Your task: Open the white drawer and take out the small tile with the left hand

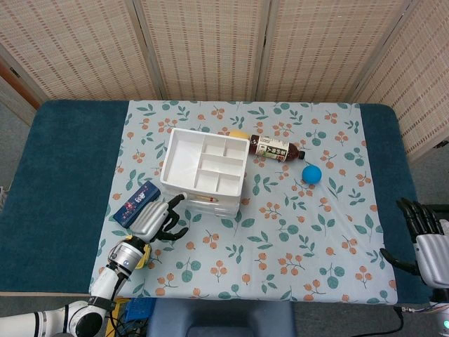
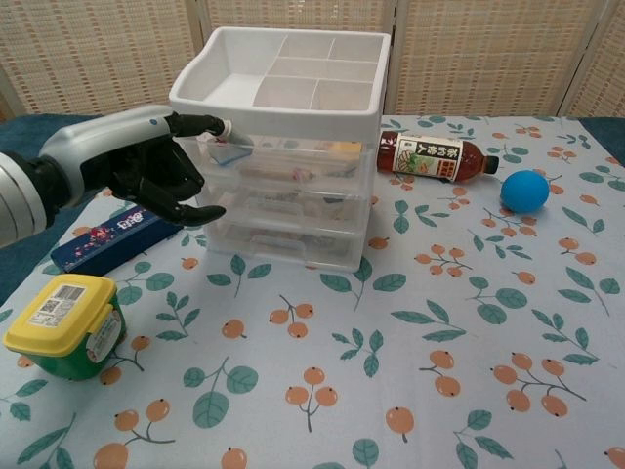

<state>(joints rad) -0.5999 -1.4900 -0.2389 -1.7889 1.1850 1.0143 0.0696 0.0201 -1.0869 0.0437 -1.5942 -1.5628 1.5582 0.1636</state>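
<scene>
One left hand point(image 2: 146, 171), fingers spread, fingertip at white drawer point(image 2: 293, 161); small tile point(image 2: 229, 150) just beyond.

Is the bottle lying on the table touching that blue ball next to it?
Apart. In the chest view a strip of flowered cloth shows between the bottle's cap and the blue ball; the head view shows the same gap.

bottle point(image 2: 433, 156) right of drawer unit point(image 2: 283, 147), ball point(image 2: 525, 191) beyond
</scene>
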